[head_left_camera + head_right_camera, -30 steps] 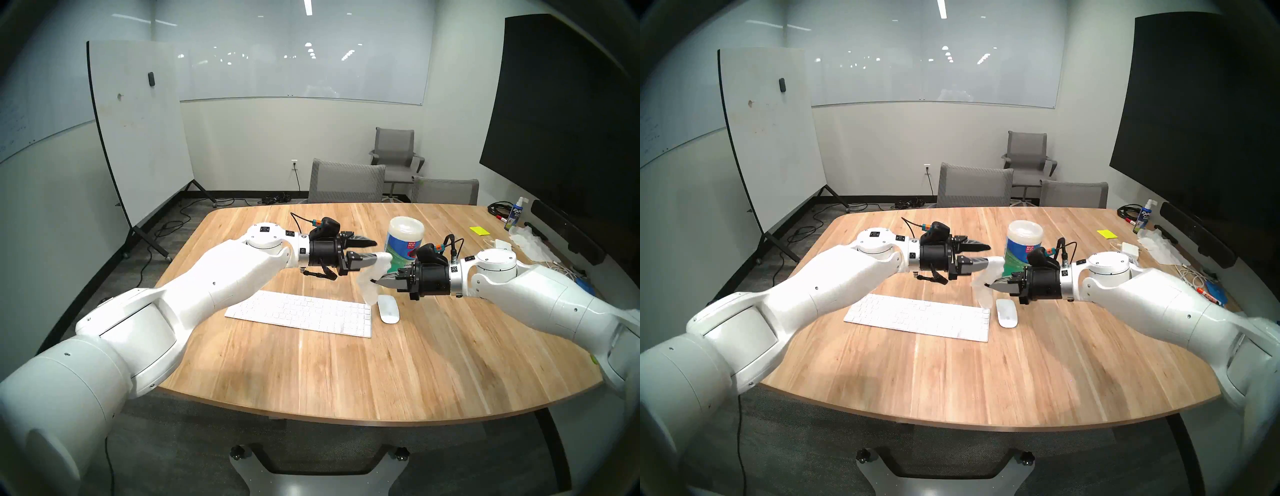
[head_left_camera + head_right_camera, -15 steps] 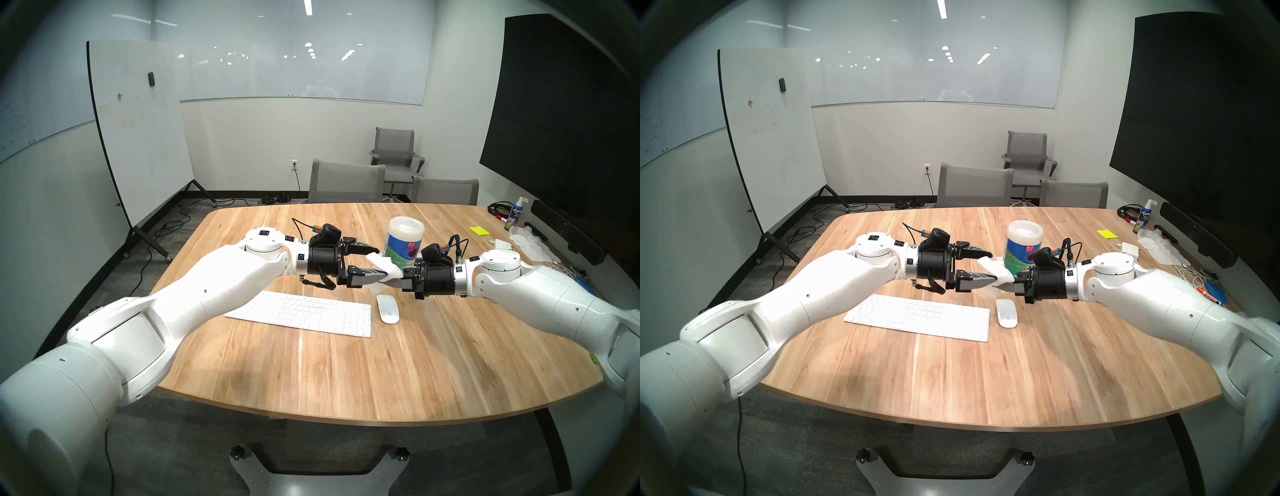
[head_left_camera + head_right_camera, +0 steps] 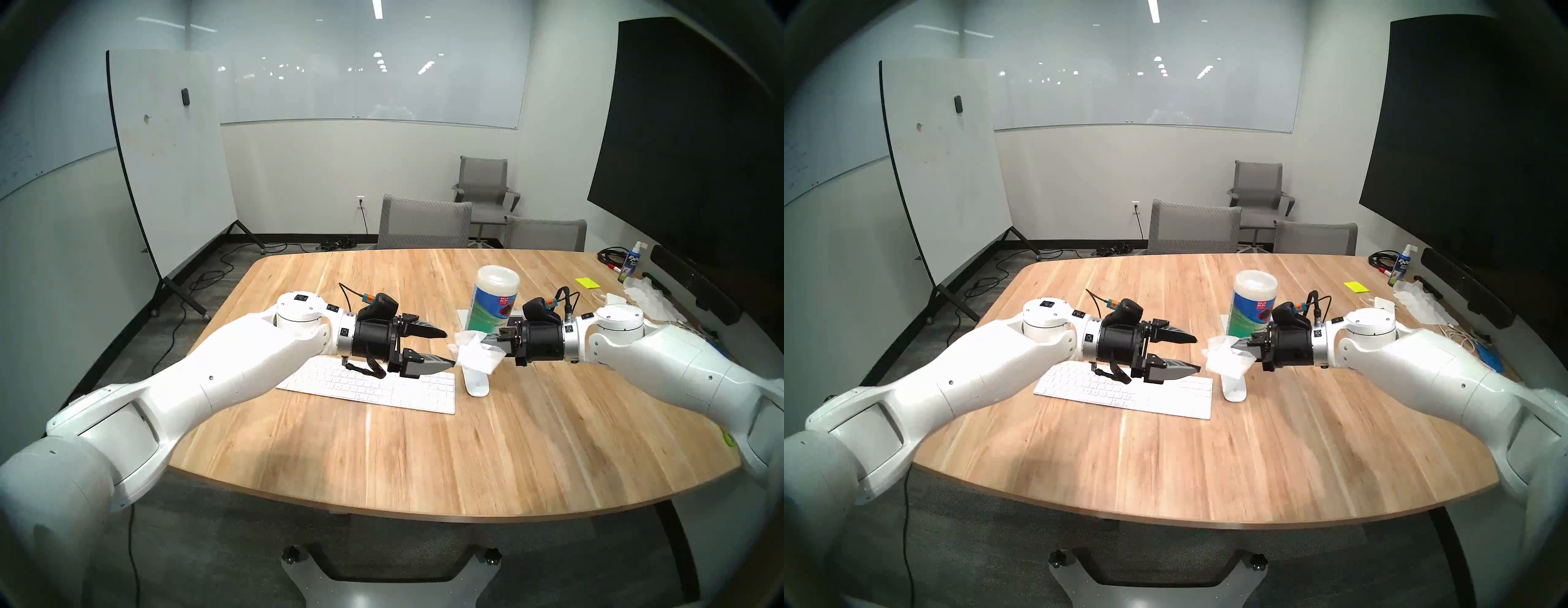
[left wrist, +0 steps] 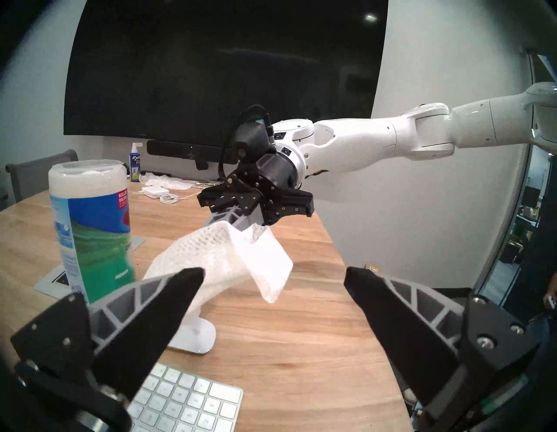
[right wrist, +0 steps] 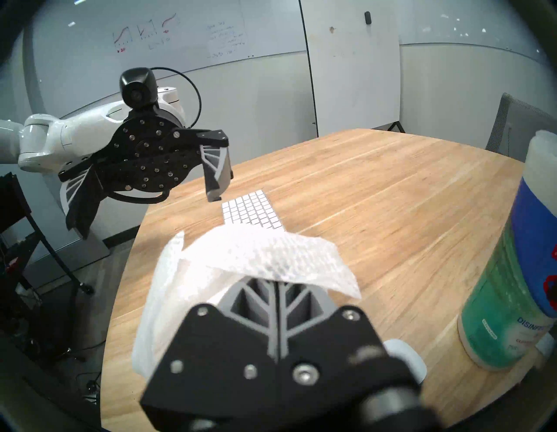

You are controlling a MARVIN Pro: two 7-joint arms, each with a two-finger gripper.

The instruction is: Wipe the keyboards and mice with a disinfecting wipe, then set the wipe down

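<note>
Above the table, the right gripper pinches the rumpled wipe over the mouse, while the left gripper gapes empty above the keyboard.

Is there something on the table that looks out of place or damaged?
Nothing looks damaged or spilled. The keyboard, mouse and canister sit in order. Only a loose heap of crumpled white sheets lies at the table's far right edge.
</note>
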